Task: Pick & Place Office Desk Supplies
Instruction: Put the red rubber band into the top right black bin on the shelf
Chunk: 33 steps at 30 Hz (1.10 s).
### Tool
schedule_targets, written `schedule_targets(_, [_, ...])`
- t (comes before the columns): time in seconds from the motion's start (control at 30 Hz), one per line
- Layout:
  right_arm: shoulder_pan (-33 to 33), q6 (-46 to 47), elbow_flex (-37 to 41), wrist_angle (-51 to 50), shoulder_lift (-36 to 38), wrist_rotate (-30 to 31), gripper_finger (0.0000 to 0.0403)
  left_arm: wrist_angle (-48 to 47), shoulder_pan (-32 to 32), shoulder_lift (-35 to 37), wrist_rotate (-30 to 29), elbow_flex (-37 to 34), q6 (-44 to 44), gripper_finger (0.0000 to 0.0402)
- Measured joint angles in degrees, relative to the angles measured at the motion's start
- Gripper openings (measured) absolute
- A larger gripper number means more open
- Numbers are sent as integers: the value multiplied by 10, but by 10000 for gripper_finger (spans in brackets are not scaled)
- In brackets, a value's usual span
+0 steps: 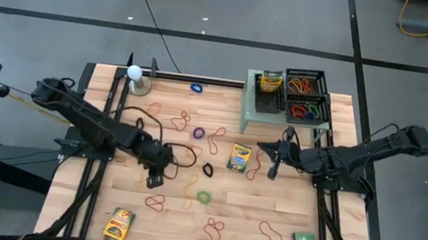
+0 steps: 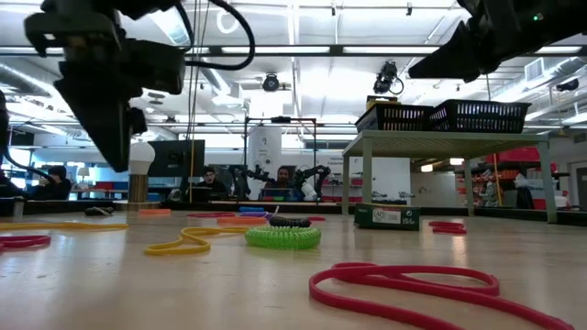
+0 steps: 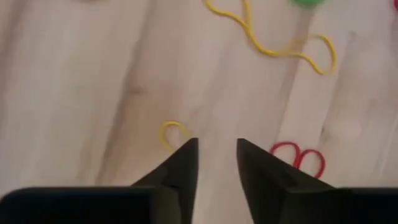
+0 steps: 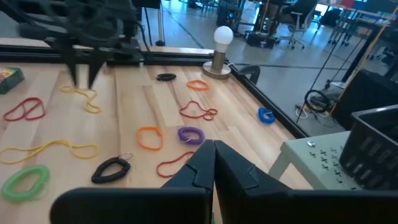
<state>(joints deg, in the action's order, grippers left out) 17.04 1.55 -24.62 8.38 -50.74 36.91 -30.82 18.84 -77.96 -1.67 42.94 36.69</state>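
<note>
Left wrist view looks down past the left gripper (image 3: 217, 155), whose two fingers stand a little apart with nothing between them, poised over bare wood. A small yellow rubber band (image 3: 173, 132) lies just beside one fingertip, partly tucked behind it, and a red rubber band (image 3: 300, 159) lies just beside the other; a long yellow rubber band (image 3: 273, 38) sprawls farther ahead. Judging by this, the step in hand is picking up the small yellow loop, and neither loop sits in the gap yet. To do it well, the gripper should shift sideways until one finger stands inside the loop or both straddle its strand, then go down until the tips touch the table (image 3: 74, 74) before closing, since such a thin band will slip out of a pinch made too high. The red band should stay outside the pinch. Off to the side, the right gripper (image 4: 213, 163) hangs above the table with fingers pressed together and empty, near a crayon box (image 1: 239, 158).
</note>
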Motion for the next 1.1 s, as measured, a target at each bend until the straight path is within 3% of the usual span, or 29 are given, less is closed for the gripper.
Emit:
schedule_targets(0.2, [-24,1,0,0,0,-39,11,43,76,-65,2,0,-27,160])
schedule_targets(0.57, [-25,0,0,0,0,-44,11,55,156,-140,-4,2,46,155])
schedule_targets(0.77, [-25,-3,0,0,0,-44,11,53,164,-150,-25,2,86,119])
schedule_targets(1.1, [-25,-3,0,0,0,-44,11,2,160,-134,-39,28,76,7])
